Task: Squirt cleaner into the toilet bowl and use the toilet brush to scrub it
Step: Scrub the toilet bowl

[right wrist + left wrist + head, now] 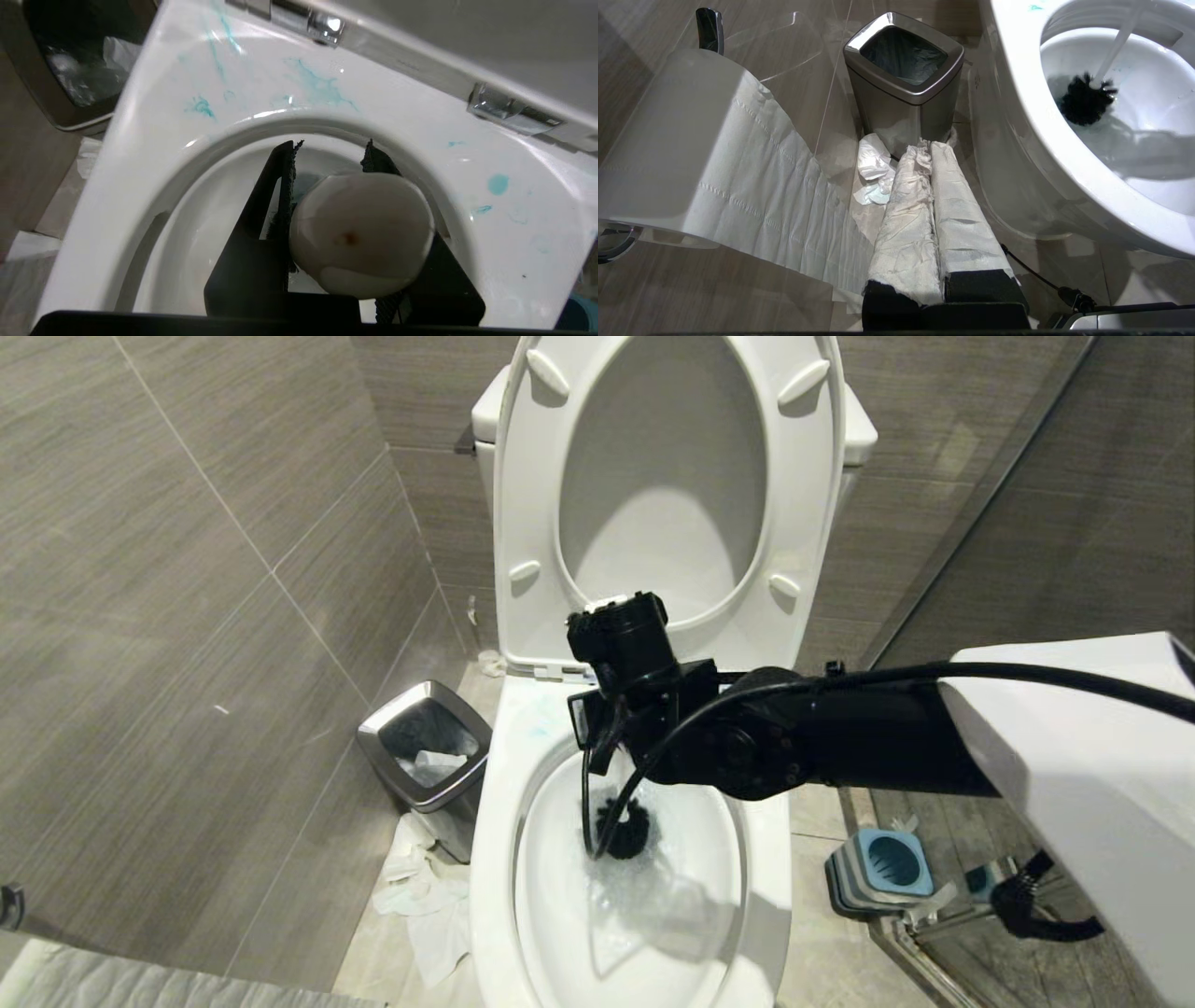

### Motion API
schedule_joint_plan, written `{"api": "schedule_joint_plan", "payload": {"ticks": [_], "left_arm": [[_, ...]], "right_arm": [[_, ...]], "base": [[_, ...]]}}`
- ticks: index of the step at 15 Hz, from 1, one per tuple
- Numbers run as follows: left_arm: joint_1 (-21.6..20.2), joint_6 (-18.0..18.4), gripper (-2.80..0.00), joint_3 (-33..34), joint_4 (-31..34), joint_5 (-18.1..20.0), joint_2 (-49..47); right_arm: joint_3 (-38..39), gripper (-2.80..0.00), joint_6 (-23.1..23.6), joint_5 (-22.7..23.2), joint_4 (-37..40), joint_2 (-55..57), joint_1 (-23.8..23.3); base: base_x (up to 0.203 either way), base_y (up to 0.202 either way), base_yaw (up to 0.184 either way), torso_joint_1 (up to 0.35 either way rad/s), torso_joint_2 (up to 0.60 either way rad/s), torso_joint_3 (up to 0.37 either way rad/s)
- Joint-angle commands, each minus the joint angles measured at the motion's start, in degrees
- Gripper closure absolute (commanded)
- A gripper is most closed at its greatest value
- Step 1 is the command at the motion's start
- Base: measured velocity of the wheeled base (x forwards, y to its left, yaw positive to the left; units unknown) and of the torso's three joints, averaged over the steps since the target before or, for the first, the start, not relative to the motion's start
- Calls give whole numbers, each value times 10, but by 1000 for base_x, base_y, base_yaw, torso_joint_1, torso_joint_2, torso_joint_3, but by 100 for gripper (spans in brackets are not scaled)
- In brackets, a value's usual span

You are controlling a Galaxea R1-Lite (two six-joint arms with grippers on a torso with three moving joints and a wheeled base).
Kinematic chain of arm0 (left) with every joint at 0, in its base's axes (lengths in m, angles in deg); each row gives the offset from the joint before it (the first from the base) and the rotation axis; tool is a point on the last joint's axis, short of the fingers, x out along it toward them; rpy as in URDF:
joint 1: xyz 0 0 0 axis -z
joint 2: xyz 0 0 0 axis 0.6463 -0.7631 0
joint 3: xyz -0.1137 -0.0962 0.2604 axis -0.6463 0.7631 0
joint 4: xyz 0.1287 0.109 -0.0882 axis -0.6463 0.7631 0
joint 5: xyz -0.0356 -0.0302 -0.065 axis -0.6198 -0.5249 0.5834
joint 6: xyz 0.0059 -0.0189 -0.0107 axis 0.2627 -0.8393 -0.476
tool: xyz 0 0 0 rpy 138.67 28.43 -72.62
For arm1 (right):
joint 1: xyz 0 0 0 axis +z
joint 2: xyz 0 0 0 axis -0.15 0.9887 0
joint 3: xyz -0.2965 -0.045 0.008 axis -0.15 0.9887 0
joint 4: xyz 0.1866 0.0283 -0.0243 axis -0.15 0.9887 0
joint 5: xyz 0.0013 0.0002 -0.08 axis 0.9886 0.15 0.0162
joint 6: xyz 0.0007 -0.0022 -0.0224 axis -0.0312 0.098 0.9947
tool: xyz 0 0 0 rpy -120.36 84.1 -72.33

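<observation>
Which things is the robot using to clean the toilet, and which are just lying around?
For the job:
toilet bowl
toilet brush, held by the right gripper
cleaner, blue smears on the rim

Just lying around:
bin
crumpled paper on the floor
toilet roll
brush holder

A glossy white shell [1074, 756] is seen on the right arm, narrowing into matte black wrist links [775, 747] with small screws. Black cables [653, 756] are looped along it. The left hand [931, 219] is wrapped in white paper over black fingers.
</observation>
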Motion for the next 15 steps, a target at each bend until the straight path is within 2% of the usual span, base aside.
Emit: {"api": "schedule_joint_plan", "payload": {"ticks": [1, 5, 15], "left_arm": [[0, 0, 0, 1, 0, 0, 0], [0, 0, 0, 1, 0, 0, 0], [0, 0, 0, 1, 0, 0, 0]], "right_arm": [[4, 0, 0, 0, 1, -62, 5], [11, 0, 16, 14, 26, -142, 12], [27, 0, 8, 9, -4, 3, 5]], "base": [[0, 0, 0, 0, 0, 0], [0, 0, 0, 0, 0, 0], [0, 0, 0, 0, 0, 0]]}}
